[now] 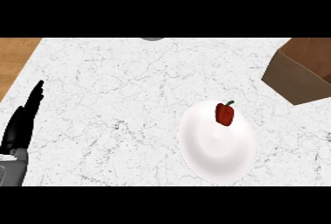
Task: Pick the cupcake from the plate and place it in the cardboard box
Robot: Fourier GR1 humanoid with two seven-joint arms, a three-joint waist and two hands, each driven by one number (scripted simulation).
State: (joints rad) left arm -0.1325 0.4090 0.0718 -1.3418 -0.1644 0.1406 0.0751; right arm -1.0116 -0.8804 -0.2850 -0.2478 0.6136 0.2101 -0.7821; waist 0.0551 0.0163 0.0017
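Observation:
A white plate point(216, 148) lies on the marble counter at the right of centre. On its upper part sits a small red pepper with a green stem point(224, 113); no cupcake shows anywhere. The brown cardboard box point(301, 72) stands at the upper right, partly cut off by the view's edge. My left hand point(22, 120) rests at the far left edge, fingers straight and pointing up, far from the plate. My right hand does not appear.
A strip of wooden surface point(14, 54) shows beyond the counter's upper left corner. A small grey round object point(153, 39) peeks in at the top edge. Bare marble point(110, 109) stretches between my left hand and the plate.

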